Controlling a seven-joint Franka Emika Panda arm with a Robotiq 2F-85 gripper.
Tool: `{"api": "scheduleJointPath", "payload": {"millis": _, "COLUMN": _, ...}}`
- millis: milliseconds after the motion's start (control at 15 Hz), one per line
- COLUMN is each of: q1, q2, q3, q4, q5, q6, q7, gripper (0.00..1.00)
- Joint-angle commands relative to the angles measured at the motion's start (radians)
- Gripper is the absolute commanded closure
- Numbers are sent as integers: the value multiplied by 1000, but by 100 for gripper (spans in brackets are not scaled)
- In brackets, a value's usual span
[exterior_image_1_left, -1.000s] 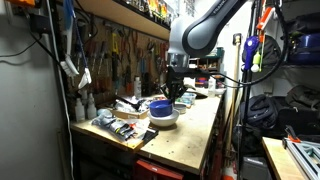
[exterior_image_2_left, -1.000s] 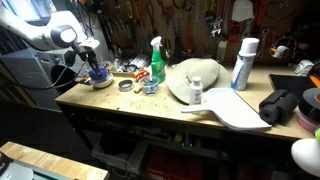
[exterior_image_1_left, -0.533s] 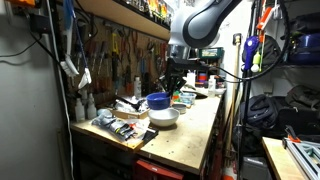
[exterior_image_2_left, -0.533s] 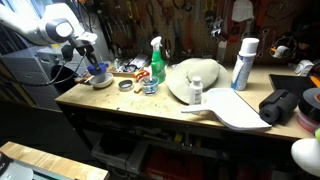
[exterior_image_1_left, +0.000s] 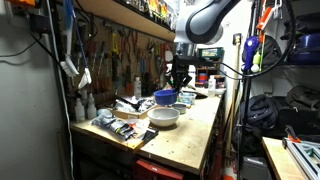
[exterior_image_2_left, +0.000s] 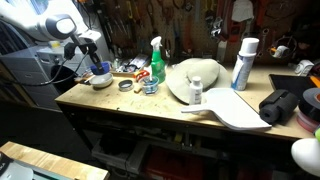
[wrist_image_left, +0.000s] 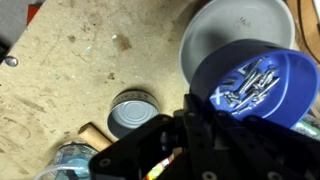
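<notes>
- The gripper (wrist_image_left: 197, 106), a dark, blocky tool, is closed on the rim of a blue bowl (wrist_image_left: 262, 88) and holds it in the air.
- The blue bowl is round, smooth plastic. A loose heap of shiny metal screws (wrist_image_left: 246, 84) lies in it.
- In an exterior view the blue bowl (exterior_image_1_left: 165, 97) hangs just above a pale bowl (exterior_image_1_left: 164, 116) and apart from it.
- The pale bowl (wrist_image_left: 228, 30) is round, matt grey-white, and sits on the workbench (wrist_image_left: 70, 70).
- Near it stands a small round tin (wrist_image_left: 134, 112) with an open top.
- The workbench top is bare, light wood, scuffed and stained.
- Farther along the bench in an exterior view are a green spray bottle (exterior_image_2_left: 156, 62), a tall white can (exterior_image_2_left: 243, 64) with a white cap, and a wide cream hat-like shape (exterior_image_2_left: 195, 78).
- The room is a crowded workshop. Hand tools (exterior_image_1_left: 122, 48) hang on the wall behind the bench.
</notes>
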Motion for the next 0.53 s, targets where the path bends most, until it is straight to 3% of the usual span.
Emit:
{"api": "scheduleJointPath", "payload": {"millis": 0, "q1": -23, "q2": -57, "q3": -12, "q4": -33, "q5": 7, "q6": -29, "q7": -1, "gripper": 90}}
{"api": "scheduleJointPath", "payload": {"millis": 467, "q1": -86, "q2": -103, "q3": -18, "q4": -66, "q5": -79, "q6": -35, "q7": 53, "gripper": 91}}
